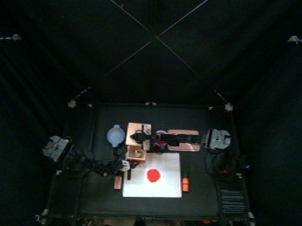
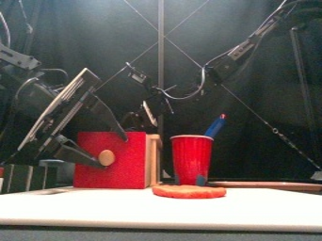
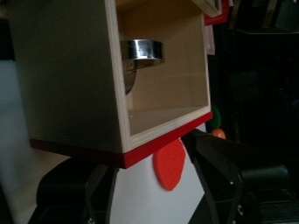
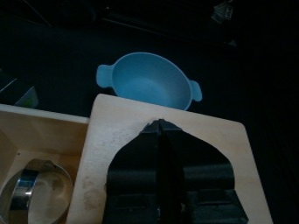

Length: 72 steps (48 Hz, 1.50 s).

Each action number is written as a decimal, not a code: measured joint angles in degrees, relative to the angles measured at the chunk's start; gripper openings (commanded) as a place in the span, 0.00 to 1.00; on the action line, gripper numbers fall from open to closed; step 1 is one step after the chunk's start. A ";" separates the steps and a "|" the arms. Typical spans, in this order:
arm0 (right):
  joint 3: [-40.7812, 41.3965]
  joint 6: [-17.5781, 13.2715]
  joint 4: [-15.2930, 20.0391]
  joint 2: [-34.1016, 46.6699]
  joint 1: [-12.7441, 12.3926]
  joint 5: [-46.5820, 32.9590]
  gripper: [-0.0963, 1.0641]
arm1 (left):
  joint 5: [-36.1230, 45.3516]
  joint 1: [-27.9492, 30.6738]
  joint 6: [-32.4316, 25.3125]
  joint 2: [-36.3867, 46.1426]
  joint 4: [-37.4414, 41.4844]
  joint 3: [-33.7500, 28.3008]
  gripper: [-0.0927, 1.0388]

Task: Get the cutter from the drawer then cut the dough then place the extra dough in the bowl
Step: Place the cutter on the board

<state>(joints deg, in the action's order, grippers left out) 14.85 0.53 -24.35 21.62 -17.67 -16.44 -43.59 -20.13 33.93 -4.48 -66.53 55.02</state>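
Your left gripper [image 3: 149, 188], jaws spread, faces red drawer front [image 3: 128, 153]. Cutter [image 3: 143, 51] lies in open drawer. Right gripper [image 4: 163, 144], clenched empty, over wooden box [image 4: 117, 131]. Dough [image 1: 154, 175] on board [image 1: 172, 162]; bowl [image 1: 115, 135] at box's 9 o'clock.

One each: dough [image 1: 154, 176], box [image 3: 70, 79], cutter [image 3: 143, 50], bowl [image 4: 146, 80], cup [image 2: 191, 158]; two boards.

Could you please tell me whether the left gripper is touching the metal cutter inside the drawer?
Apart. The left wrist view shows the cutter lying far back in the open drawer, with bare drawer floor between it and the open jaws of the left gripper.
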 measured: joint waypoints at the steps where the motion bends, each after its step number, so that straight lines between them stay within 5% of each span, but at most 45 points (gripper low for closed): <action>1: 0.09 0.00 0.09 0.00 0.09 0.00 0.11 | 0.00 0.00 0.00 0.00 -0.09 0.00 0.99; 34: 0.09 0.00 0.09 0.00 0.09 0.00 0.11 | 8.00 -3.87 -0.26 4.31 -2.29 1.67 0.99; 45: -0.53 0.09 0.09 0.00 0.70 0.35 0.11 | 10.11 -6.42 -1.41 11.07 6.86 3.16 0.99; 52: -0.62 -0.70 0.18 -0.53 2.02 0.62 0.11 | 2.29 -6.06 -6.94 16.35 22.06 4.04 0.99; 60: -0.88 -0.97 1.76 -3.78 4.31 0.70 0.11 | -7.38 -1.67 -20.04 23.20 37.27 9.05 0.99; 72: 1.14 -1.76 10.72 -10.11 8.17 7.73 0.16 | -11.69 1.32 -29.97 35.68 39.64 15.03 0.99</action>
<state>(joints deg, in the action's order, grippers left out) 16.00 -1.23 -13.62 11.51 -9.49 -8.70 -55.28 -18.81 3.96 31.20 -26.89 70.05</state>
